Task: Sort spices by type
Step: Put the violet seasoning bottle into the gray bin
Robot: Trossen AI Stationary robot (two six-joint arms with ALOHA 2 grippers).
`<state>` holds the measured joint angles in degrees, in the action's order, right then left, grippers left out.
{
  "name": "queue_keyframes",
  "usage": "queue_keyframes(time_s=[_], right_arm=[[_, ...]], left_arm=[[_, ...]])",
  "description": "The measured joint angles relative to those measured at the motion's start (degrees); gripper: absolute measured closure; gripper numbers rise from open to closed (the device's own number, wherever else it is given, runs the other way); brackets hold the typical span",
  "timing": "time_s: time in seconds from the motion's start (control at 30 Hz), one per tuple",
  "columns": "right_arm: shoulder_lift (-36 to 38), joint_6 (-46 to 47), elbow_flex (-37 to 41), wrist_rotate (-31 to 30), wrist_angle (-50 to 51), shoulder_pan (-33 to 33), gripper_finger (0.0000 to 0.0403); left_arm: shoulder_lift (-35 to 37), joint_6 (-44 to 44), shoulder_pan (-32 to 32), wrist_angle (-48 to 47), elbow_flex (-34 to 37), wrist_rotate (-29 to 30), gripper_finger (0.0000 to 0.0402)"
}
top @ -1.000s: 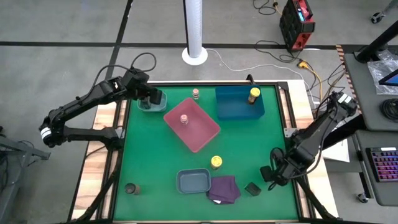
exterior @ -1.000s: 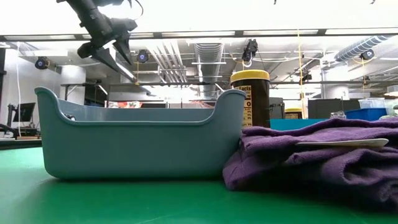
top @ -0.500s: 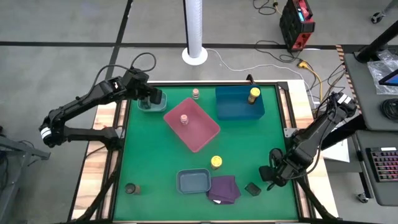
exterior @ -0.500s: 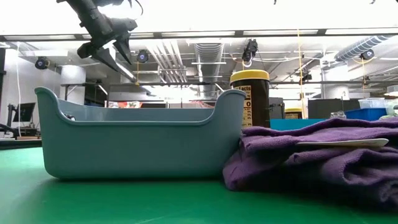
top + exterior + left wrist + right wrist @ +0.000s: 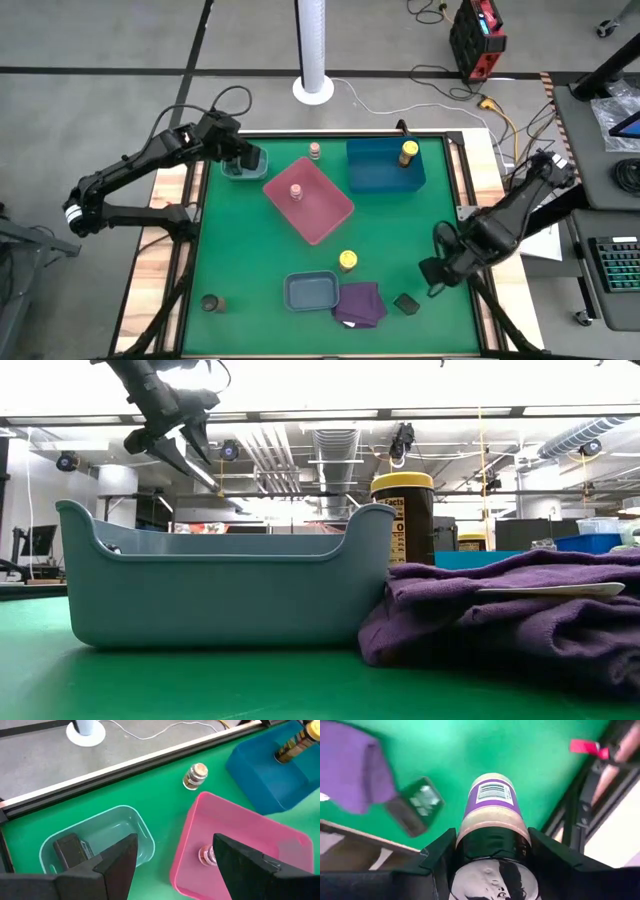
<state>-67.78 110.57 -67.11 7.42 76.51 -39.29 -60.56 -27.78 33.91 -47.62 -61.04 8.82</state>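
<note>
right gripper [image 5: 490,851] clamps jar [image 5: 492,815], raised off table [image 5: 400,230]

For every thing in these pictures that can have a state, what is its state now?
Left gripper: open, empty, above the teal tray.
Right gripper: shut on the jar.
Jar: held, lifted off the table.
Teal tray: holds one dark jar.
Pink tray: holds one pink jar.
Blue tray: holds one yellow jar.
Grey tray: looks empty.

1. A robotics lab or workshop: bare concrete floor [image 5: 100,40], exposed ceiling ducts [image 5: 335,450].
2. Right of the table, a desk with a keyboard [image 5: 620,265]; cables [image 5: 420,95] trail beyond.
</note>
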Motion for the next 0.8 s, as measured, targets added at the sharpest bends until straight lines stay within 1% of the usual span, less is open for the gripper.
queue_keyframes(time_s=[0.1, 0.17, 0.3, 0.37, 0.47, 0.57, 0.7, 0.77, 0.8], right_arm=[[-3.98, -7.93, -5.48, -0.09, 0.84, 5.19, 0.0202], [-7.88, -13.54, -9.82, -0.10, 0.99, 8.60, 0.0202], [-17.35, -25.23, -20.41, -0.11, 1.36, 14.32, 0.0202], [-22.42, -30.27, -26.46, -0.13, 2.29, 16.43, 0.0202], [-29.91, -36.94, -36.51, -0.14, 5.38, 18.61, 0.0202], [-36.69, -41.49, -47.74, -0.13, 8.76, 19.63, 0.0202], [-44.05, -44.92, -60.96, -0.04, 11.36, 20.22, 0.0202], [-47.27, -46.16, -66.59, 0.07, 12.70, 20.43, 0.0202], [-48.48, -46.84, -68.04, 0.16, 12.46, 20.53, 0.0202]], left_arm=[[0.63, 2.12, -0.22, -0.26, 0.00, -2.24, 0.0159], [1.34, 3.23, -0.39, -0.24, 0.00, -3.59, 0.0159], [3.93, 5.52, -0.37, -0.24, 0.00, -6.33, 0.0159], [5.49, 6.37, -0.39, -0.39, 0.00, -6.54, 0.0159], [8.02, 7.36, -0.39, -0.79, 0.00, -6.56, 0.0159], [9.98, 7.84, -0.39, -1.03, 0.00, -6.54, 0.0159], [11.81, 7.87, -0.39, -1.20, -0.02, -6.54, 0.0159], [12.22, 8.05, -0.39, -1.49, -0.02, -6.54, 0.0159], [12.35, 8.20, -0.39, -1.46, 0.00, -6.54, 0.0159]])
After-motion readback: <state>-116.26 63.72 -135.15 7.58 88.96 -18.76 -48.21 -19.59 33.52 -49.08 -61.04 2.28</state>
